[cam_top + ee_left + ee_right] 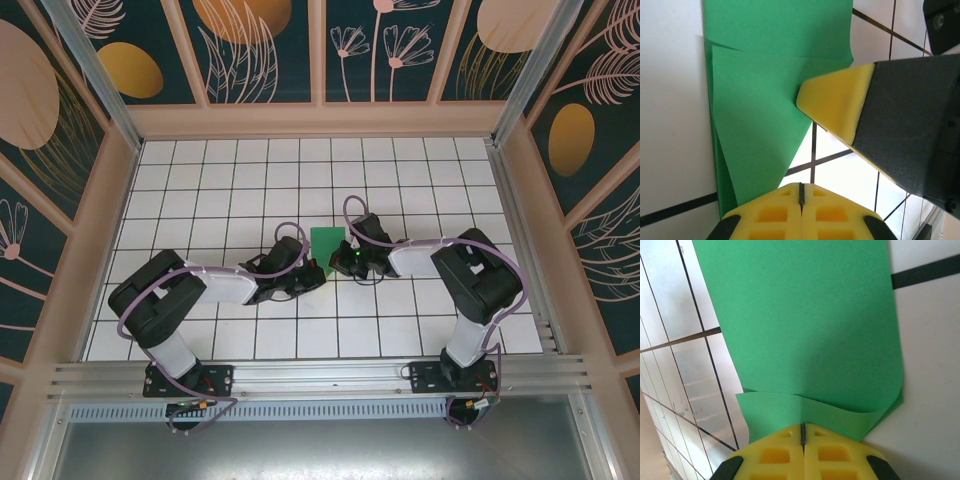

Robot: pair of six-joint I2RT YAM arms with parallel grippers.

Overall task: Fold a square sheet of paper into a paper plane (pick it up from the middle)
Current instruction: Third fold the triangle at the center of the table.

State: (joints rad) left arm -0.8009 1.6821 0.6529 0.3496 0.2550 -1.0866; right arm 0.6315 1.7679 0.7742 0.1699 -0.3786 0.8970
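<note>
paper: the square sheet of paper (327, 241) lies on the white tiled table (240, 180), right between the two arms. It's partly folded, with overlapping layers and one flap curling up.
left gripper (801, 189): pads squeezed together, no gap. The sheet's lower corner slips under the tips, and honestly I can't tell if it's pinched.
right gripper (802, 429): closed tight too, nose against the curled flap.
worry 1: that flap isn't creased flat, so a crooked push probably gives a skewed fold and a lopsided plane.
worry 2: the tips sit very near each other. They could bump, or drag the thin sheet and bunch it.
worry 3: ease off early and the flap likely springs back.
</note>
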